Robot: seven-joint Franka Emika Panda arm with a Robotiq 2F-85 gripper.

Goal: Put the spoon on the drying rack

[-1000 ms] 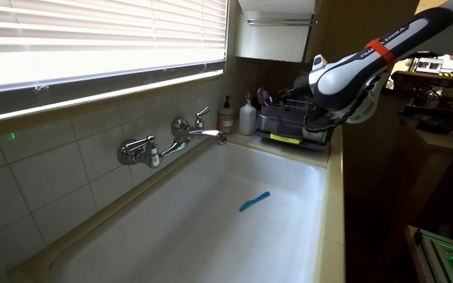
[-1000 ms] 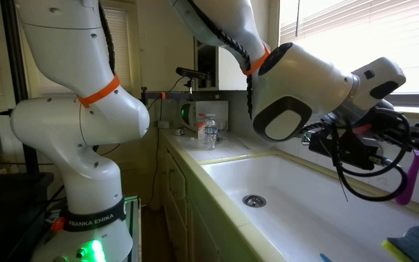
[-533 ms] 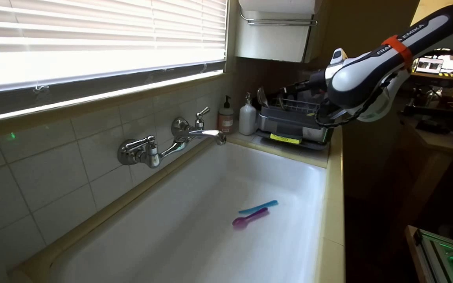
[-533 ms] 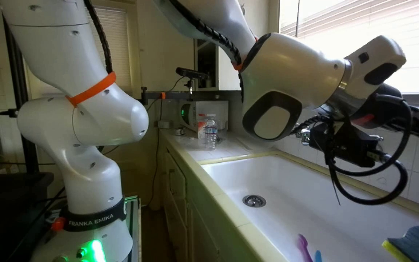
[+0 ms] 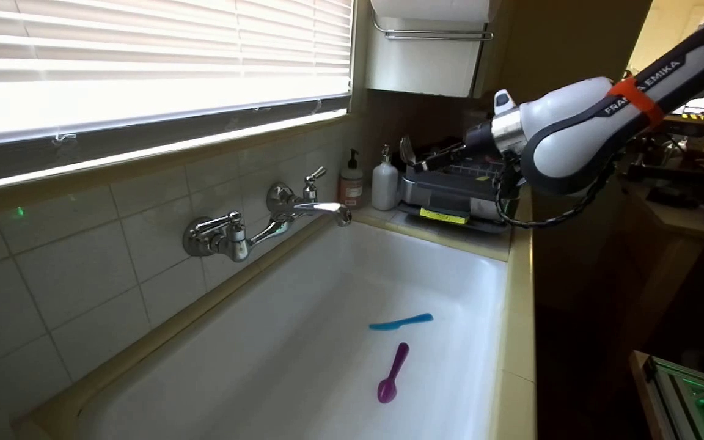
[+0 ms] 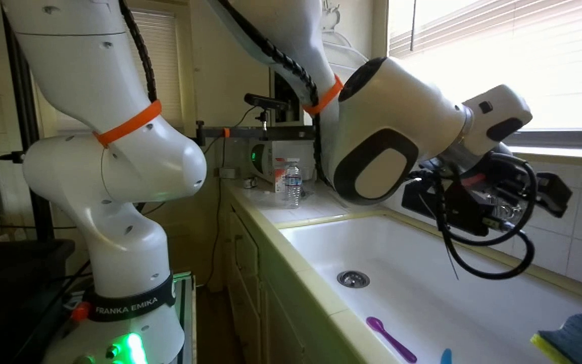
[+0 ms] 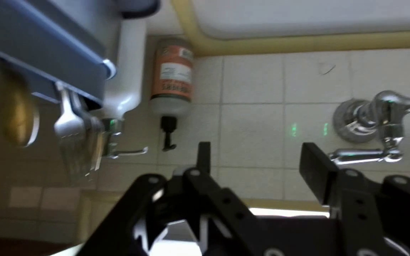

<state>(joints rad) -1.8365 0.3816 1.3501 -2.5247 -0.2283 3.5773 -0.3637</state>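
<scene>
The purple spoon (image 5: 393,371) lies in the white sink basin, bowl toward the sink's near end; it also lies near the sink's front side in an exterior view (image 6: 393,340). The dark grey drying rack (image 5: 434,190) stands on the ledge at the sink's far end. Part of it shows blurred at upper left in the wrist view (image 7: 45,49). My gripper (image 7: 256,160) is open with nothing between its fingers. It hangs over the rack's wall-side end in an exterior view (image 5: 424,165), well away from the spoon, and also shows in an exterior view (image 6: 556,194).
A blue knife (image 5: 401,322) lies in the sink beyond the spoon. The faucet (image 5: 321,209) juts over the basin. Soap bottles (image 5: 384,186) stand beside the rack. Forks (image 7: 71,131) stick out of the rack. A sponge (image 6: 574,338) shows at the lower right.
The purple spoon was at my gripper by the rack, then appeared in the sink beside the blue knife and slid toward the near end. The knife shifted slightly. My gripper rose, then lowered again.
</scene>
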